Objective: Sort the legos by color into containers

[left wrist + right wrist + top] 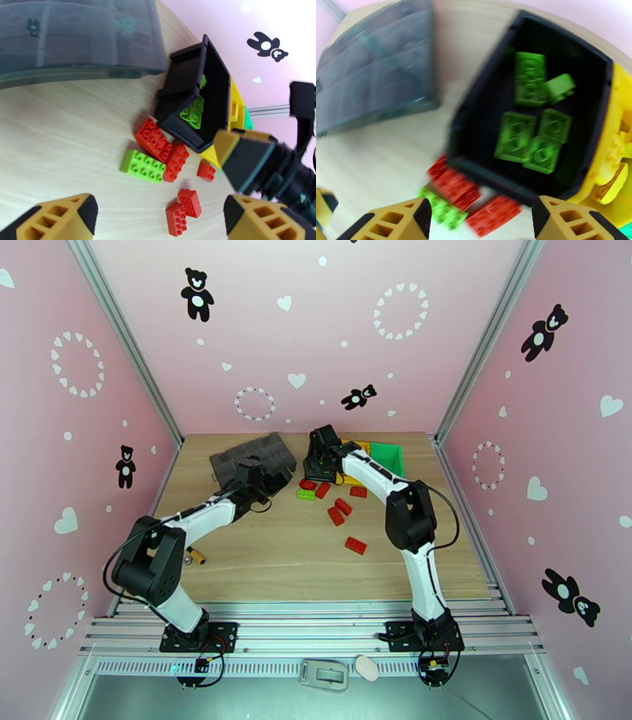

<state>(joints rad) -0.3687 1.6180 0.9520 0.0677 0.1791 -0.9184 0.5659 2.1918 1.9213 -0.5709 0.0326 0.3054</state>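
Observation:
The black bin [537, 47] holds several light green legos [515, 136]; the yellow bin [610, 118] beside it holds yellow bricks, and the green bin [387, 457] ends the row. On the table before the bins lie one green lego [143, 165] and several red legos [154, 139], more of them toward the table's middle [355, 545]. My right gripper [478, 225] hovers open over the black bin's near rim, nothing between its fingers. Left of the loose bricks, my left gripper [158, 221] also stands open and empty.
A dark-grey organizer box [253, 453] lies at the back left, just behind my left gripper. A small yellow-and-black object [195, 557] sits near the left arm's elbow. The right gripper's fingers [245, 158] show close by in the left wrist view.

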